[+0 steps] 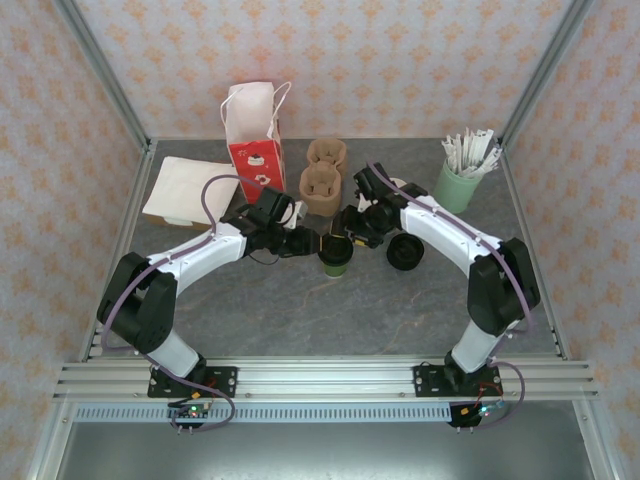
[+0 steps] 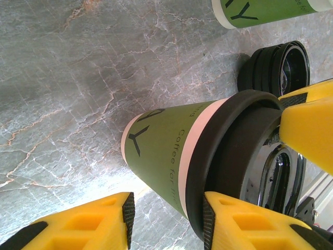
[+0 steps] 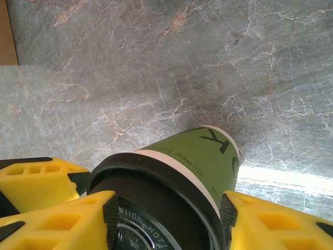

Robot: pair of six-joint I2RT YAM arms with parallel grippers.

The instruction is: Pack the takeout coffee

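One takeout coffee cup (image 1: 335, 262), dark green with a black lid (image 2: 229, 151), stands mid-table between both grippers. My left gripper (image 1: 303, 242) is on its left, open. In the left wrist view (image 2: 166, 216) one pad rests against the lid's rim while the other is clear of the cup (image 2: 166, 151). My right gripper (image 1: 352, 228) reaches in from the right. Its jaws (image 3: 170, 219) stand open astride the lid (image 3: 156, 182) and the cup's top (image 3: 203, 156). A second green cup (image 2: 260, 10) shows at the top edge of the left wrist view.
A stack of black lids (image 1: 405, 251) lies right of the cup. A brown two-cup pulp carrier sits behind it, with a red-and-white paper bag (image 1: 254, 140) and a pile of napkins (image 1: 190, 190) to its left. A mint cup of white sticks (image 1: 460, 180) stands back right.
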